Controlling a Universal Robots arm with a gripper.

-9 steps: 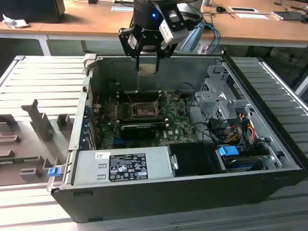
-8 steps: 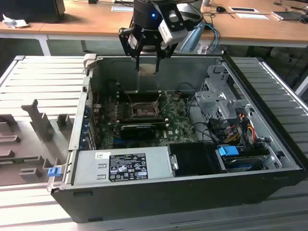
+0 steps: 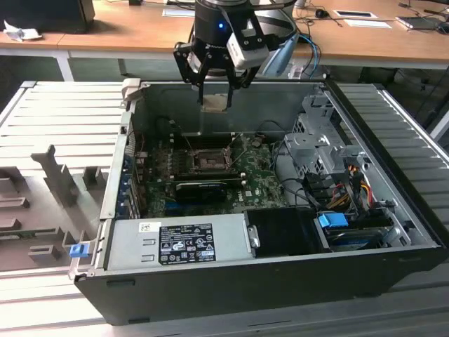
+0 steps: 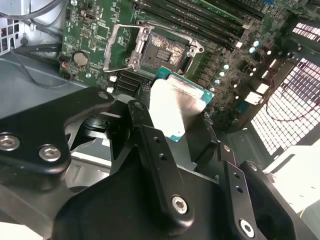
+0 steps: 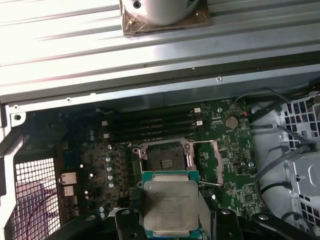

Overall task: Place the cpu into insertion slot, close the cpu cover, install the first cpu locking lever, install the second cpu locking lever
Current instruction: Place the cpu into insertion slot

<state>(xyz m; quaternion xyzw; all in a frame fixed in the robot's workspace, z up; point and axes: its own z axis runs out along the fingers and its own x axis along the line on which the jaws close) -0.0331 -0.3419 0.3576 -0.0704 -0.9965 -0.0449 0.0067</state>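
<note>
1. The gripper (image 3: 215,93) is hanging above the open computer case (image 3: 280,284), near its far wall in the exterior view.
2. Its black fingers (image 4: 150,150) are closing on two opposite edges of the cpu (image 3: 214,105), so it is gripping the chip.
3. In both wrist views the cpu (image 5: 169,202) is showing its pale silvery face with a green-blue border, and it is lying flat between the fingers.
4. The chip is staying in the air, apart from the green circuit board (image 3: 256,172) below it.
5. The insertion slot (image 5: 164,160) is lying uncovered on that board, with the dark contact field inside its metal rim showing.
6. The cpu cover (image 4: 114,44) is standing folded open, just beside the slot, hinged on one side of it.
7. The long black memory slots (image 5: 150,122) are running on the other side of the socket.
8. A large grey power-supply box (image 3: 179,242) is sitting along the near wall of the case.
9. The case is resting on a grey ribbed table (image 3: 63,119), and a wooden desk (image 3: 126,28) is standing behind it.
</note>
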